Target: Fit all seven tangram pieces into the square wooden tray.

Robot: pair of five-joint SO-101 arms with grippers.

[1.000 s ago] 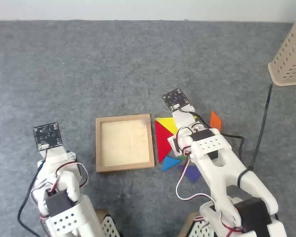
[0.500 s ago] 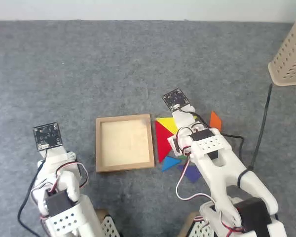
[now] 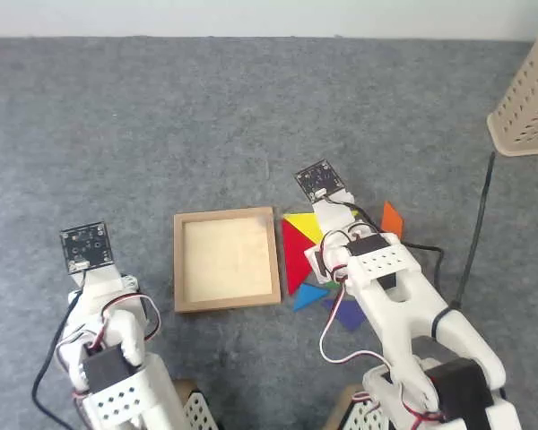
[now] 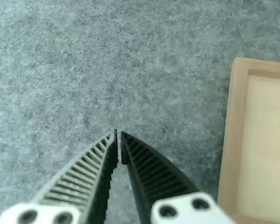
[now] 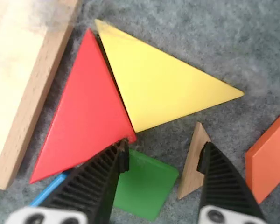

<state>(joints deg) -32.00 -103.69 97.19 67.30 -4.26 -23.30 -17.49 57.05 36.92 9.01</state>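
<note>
No change over the last second: both arms are static and no piece has shifted. Net progress is zero, with the tray [image 3: 226, 215] bare inside and all seven pieces outside it.

- Counter [image 3: 161, 116]: grey, napped, felt-like cover. My guess is it grips well, but the thin pieces sit flush on it, so their edges will be hard to get under.
- Tray: square, pale wood, raised rim, smooth floor. It sits mid-counter, somewhat toward the near edge.
- Right tool [image 5: 164, 151]: jaws wide apart, holding nothing, over the small pieces, one fingertip at the red triangle's corner.
- Left tool [image 4: 119, 135]: pinched closed, empty, over bare counter on the tray's side facing the left edge.

The pieces cluster just beside the tray, on its side facing the counter's right edge. All are flat, sharp-cornered and smooth-faced.
- Red triangle [image 5: 86, 107] and yellow triangle [image 5: 154, 88]: the two large ones, touching along one edge. Red lies nearly against the tray rim.
- Purple piece [image 3: 348, 313]: partly under the right arm, so its shape is unclear, possibly a triangle.
- Orange piece [image 3: 392, 218]: slanted four-sided, set apart toward the right edge.
- Green square [image 5: 147, 184]: tucked against red's corner.
- Blue triangle [image 3: 309, 294]: just off the tray's near corner.
- Wood-coloured triangle [image 5: 193, 163]: small, unpainted, beside the green square.
</note>
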